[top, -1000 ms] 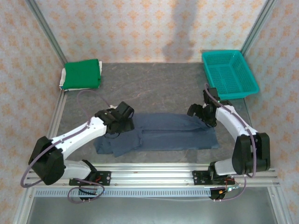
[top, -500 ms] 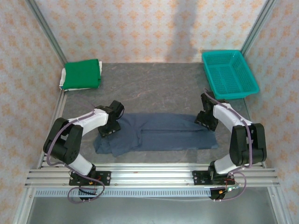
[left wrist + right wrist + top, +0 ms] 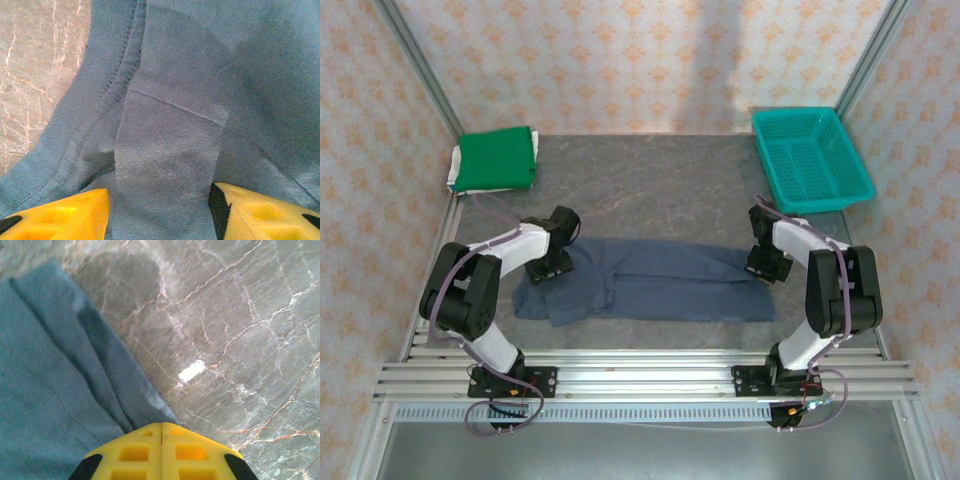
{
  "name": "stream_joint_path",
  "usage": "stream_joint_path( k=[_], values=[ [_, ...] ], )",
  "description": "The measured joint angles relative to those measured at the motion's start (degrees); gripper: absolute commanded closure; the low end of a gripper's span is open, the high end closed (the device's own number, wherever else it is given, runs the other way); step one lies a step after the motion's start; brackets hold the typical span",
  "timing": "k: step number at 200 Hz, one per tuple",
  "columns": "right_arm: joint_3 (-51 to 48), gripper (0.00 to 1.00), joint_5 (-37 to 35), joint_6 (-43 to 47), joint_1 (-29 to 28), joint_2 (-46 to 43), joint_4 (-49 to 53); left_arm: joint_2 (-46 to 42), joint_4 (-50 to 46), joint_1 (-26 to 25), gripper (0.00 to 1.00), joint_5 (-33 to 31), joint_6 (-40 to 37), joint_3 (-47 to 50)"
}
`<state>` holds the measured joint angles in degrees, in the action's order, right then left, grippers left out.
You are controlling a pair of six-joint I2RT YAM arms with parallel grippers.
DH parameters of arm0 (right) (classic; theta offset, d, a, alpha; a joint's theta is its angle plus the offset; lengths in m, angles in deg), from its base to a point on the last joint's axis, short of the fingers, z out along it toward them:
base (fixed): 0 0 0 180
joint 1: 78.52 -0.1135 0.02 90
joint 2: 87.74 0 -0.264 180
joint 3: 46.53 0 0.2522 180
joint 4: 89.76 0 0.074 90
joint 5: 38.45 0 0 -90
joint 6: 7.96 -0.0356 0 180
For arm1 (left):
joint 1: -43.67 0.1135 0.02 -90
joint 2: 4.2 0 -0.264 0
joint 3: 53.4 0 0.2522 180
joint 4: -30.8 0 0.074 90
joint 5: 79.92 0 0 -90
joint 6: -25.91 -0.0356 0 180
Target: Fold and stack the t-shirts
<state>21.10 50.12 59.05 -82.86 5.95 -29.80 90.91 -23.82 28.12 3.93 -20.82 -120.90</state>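
While your left gripper [image 3: 160,210] straddles the slate-blue cotton t-shirt [image 3: 650,280] half-open, your right gripper [image 3: 161,452] pinches its edge, fully closed.

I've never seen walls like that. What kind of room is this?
Probably a robot test booth: patterned panel walls in a metal frame, a stone-look table, and two arms bolted to a rail.

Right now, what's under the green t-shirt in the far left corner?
A white t-shirt lies under the green t-shirt; just its edge peeks out along the left, front and right sides. The rest is covered, so how neatly it is folded cannot be seen.
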Motion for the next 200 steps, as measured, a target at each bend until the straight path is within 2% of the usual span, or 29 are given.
stream_joint_path(
  k=[32,62,71,95,122,144,158,200],
  values=[
    [1.7,1.0,-2.3,-0.1,3.8,0.2,-0.9,1.7,0.0,0.7,0.45,-0.3,-2.9,-2.2],
    [2.7,0.59,0.5,1.0,6.0,-1.3,-2.8,2.9,0.9,0.9,0.45,-0.3,-5.3,-3.7],
    [2.6,0.55,2.8,1.0,6.0,-2.1,-3.6,3.1,1.2,0.9,0.45,-0.2,-5.9,-3.9],
    [1.9,0.54,8.2,1.8,6.0,-3.2,-7.1,3.4,1.8,0.9,0.45,-0.1,-7.0,-4.2],
    [1.2,0.62,11.7,1.7,6.0,-1.9,-9.3,5.2,1.7,0.9,0.45,-0.1,-8.2,-6.3],
    [1.2,0.88,11.7,1.7,6.0,1.3,-9.8,7.8,1.7,1.0,0.46,-0.1,-9.1,-9.7],
    [1.6,1.0,9.9,1.2,6.0,2.4,-9.3,9.5,1.7,1.1,0.46,-0.1,-9.4,-11.9],
    [1.7,1.0,2.1,0.1,6.3,2.1,-8.6,15.4,0.3,2.3,0.48,-0.6,-11.3,-19.9]
  ],
)
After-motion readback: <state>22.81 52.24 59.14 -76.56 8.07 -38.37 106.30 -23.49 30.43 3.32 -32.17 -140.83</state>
